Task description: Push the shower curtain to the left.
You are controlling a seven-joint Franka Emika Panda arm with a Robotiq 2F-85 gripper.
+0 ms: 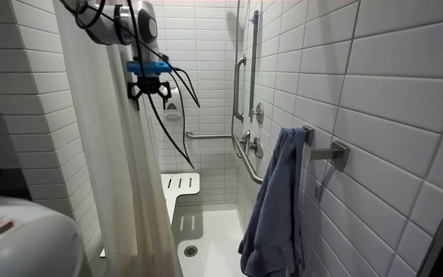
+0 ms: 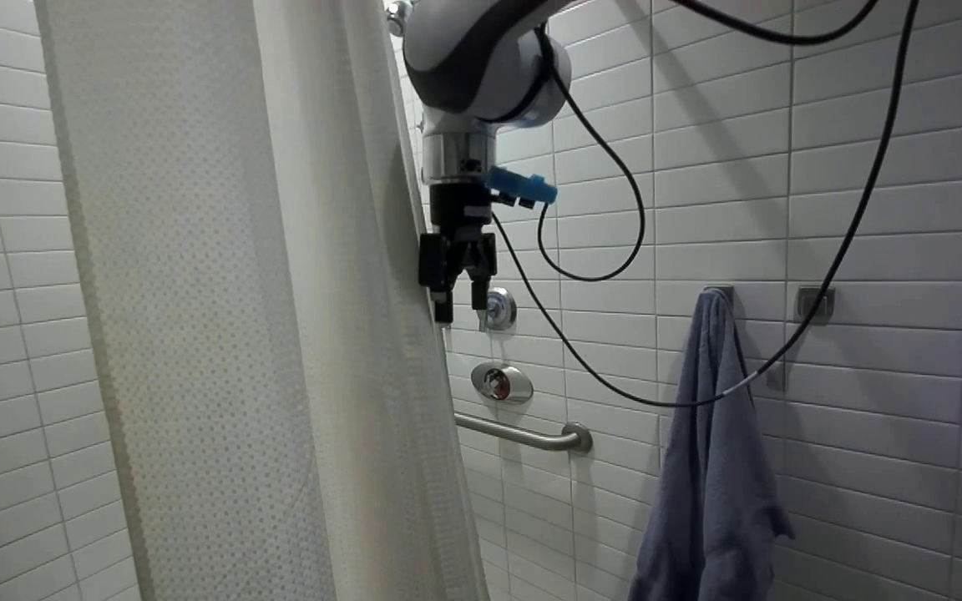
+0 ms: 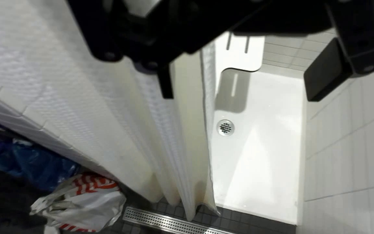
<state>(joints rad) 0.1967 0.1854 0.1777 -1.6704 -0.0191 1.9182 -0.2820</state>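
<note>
The shower curtain (image 1: 110, 161) hangs in long white vertical folds on the left side of the shower opening; it also shows in an exterior view (image 2: 281, 317) and in the wrist view (image 3: 115, 123). My gripper (image 1: 151, 106) points down at the curtain's right edge, high above the floor. It also shows in an exterior view (image 2: 463, 312), close beside the edge. In the wrist view my gripper (image 3: 240, 92) has its fingers wide apart with nothing between them. One finger overlaps the curtain's folds, the other is over the shower side. Whether the finger touches the fabric is hard to tell.
A blue-grey towel (image 1: 271, 207) hangs from a hook on the right tiled wall (image 1: 390, 134). Grab bars (image 1: 248, 163) and a white shower seat (image 1: 183, 182) are further in. Black cables (image 2: 865, 175) hang loosely from the arm. A plastic bag (image 3: 89, 201) lies on the floor.
</note>
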